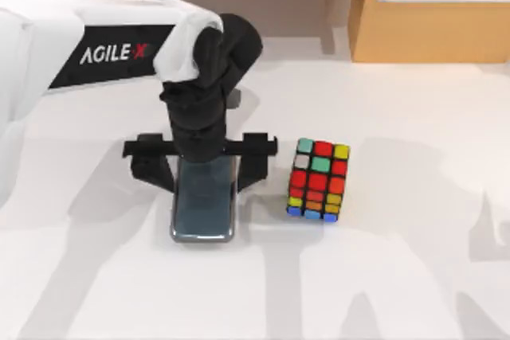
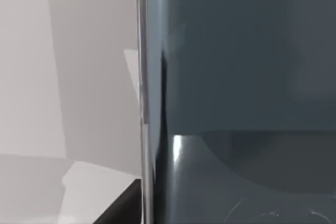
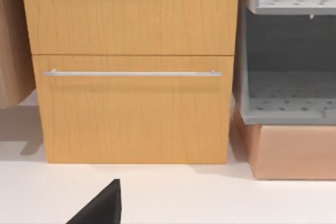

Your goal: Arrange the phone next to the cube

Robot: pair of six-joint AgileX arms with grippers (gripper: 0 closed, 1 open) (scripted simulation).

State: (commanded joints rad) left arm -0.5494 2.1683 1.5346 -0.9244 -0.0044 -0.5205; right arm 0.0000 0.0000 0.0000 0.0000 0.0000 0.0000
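Phone (image 2: pixel 236 98) seen at very close range: glossy dark grey-teal screen with soft reflections, silvery rim (image 2: pixel 143 129) running along one long side. Pale table (image 2: pixel 63 77) lay beside that rim, crossed by grey shadows. A black part (image 2: pixel 118 208) showed against the rim.

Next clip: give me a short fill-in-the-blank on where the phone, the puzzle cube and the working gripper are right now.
1. The flat dark grey-teal smartphone with a silvery rim lies on the table to the ____ of the multicoloured 3x3 puzzle cube in the top view.
2. The gripper above the smartphone's far end belongs to the ____ arm.
3. Smartphone and puzzle cube are ____, with bare white table between them.

Missing words: left; left; apart
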